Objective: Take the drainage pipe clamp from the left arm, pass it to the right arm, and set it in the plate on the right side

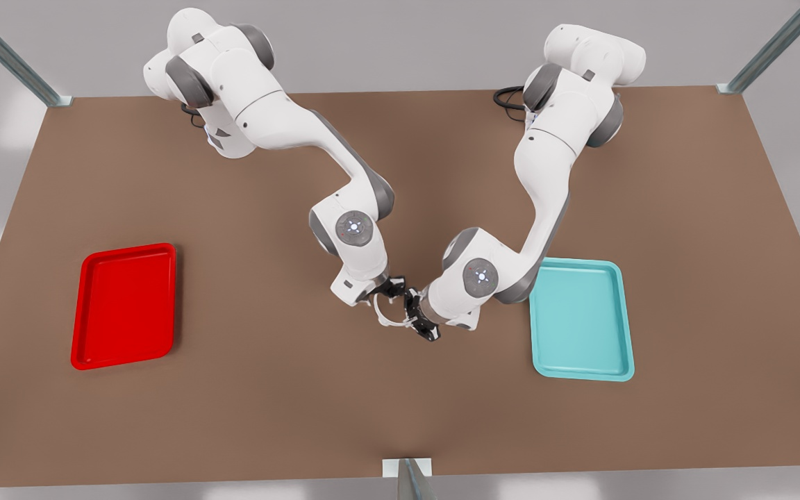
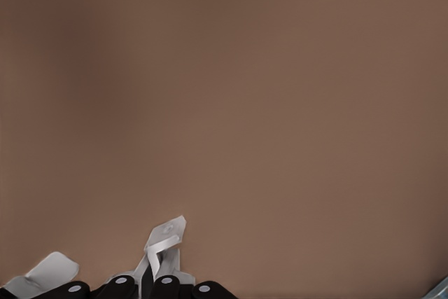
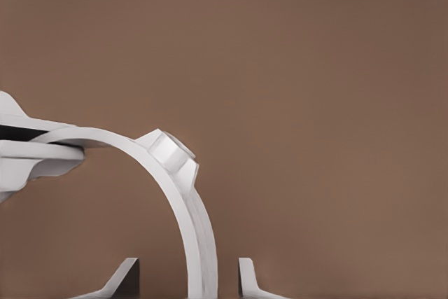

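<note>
The drainage pipe clamp (image 1: 392,321), a thin white half-ring, hangs just above the table's middle between the two arms. My left gripper (image 1: 421,321), on the arm at the front view's right, is shut on it; the left wrist view shows black fingers (image 2: 119,286) pinching the clamp (image 2: 168,232) near a tab. My right gripper (image 1: 391,290), on the arm at the front view's left, is open. Its fingers (image 3: 122,278) straddle the clamp's strap (image 3: 175,173) with a gap on each side. The red plate (image 1: 129,250) lies at the front view's left.
A light teal tray (image 1: 580,375) lies on the brown table at the front view's right, beside the left arm's elbow; its corner (image 2: 441,289) peeks into the left wrist view. Metal frame posts stand at the table's corners and front edge (image 1: 407,479).
</note>
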### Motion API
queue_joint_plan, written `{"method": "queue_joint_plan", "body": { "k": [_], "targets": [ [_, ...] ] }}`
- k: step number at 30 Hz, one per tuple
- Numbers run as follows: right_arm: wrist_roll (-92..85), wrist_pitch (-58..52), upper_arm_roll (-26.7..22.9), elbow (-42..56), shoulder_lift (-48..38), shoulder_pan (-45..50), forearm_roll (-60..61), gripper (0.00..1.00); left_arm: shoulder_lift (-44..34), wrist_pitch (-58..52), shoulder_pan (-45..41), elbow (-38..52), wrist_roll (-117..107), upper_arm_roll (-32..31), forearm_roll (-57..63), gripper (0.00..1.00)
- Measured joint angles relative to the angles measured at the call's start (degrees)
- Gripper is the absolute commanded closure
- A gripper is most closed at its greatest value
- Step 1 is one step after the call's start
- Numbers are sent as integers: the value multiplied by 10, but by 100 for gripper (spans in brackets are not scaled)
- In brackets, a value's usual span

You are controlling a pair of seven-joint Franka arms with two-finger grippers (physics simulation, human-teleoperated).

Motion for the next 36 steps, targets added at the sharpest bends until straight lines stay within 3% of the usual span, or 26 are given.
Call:
{"method": "queue_joint_plan", "body": {
  "k": [3, 4, 6, 7, 9, 15, 20, 24, 25, 27, 28, 30, 36],
  "targets": [
    [0, 1, 0, 0, -1, 0, 0, 59, 0, 0, 0, 0, -4, 0, 0, 79],
    [1, 1, 0, 0, -1, 0, 0, 63, 0, 1, 0, 0, -6, 0, 1, 29],
    [1, 2, 0, 1, -1, 0, 1, 79, 1, 2, 0, 0, -10, 1, 5, 20],
    [0, 2, 0, 1, -1, 0, 1, 79, 1, 3, 0, 0, -15, 1, 10, 19],
    [0, 3, 0, 1, -1, 0, 3, 79, 1, 6, 0, 0, -23, 1, 18, 0],
    [-1, 3, 0, 1, -2, 0, 7, 79, -24, -20, 28, 0, -27, 1, 7, 0],
    [-6, 3, 0, 0, -2, -21, 7, 79, -117, -182, 199, 13, 79, -24, -7, 0],
    [-38, -10, 0, -42, -41, -101, 6, 79, -154, -333, 259, 50, 271, -24, 38, 0],
    [-53, -14, 0, -69, -64, -135, 6, 79, -195, -364, 255, 8, 339, -8, 62, 0],
    [-96, -26, -3, -96, -91, -221, 4, 79, -358, -362, 229, -211, 479, 32, 100, 0],
    [-121, -32, -5, -101, -97, -261, 0, 79, -393, -357, 223, -256, 544, 39, 101, 0],
    [-175, -42, -7, -107, -101, -329, -21, 79, -408, -364, 225, -264, 668, 42, 99, 0],
    [-323, -48, -15, -193, -149, -425, -93, 79, -369, -404, 266, -165, 1003, 25, 88, 0]
  ]
}}
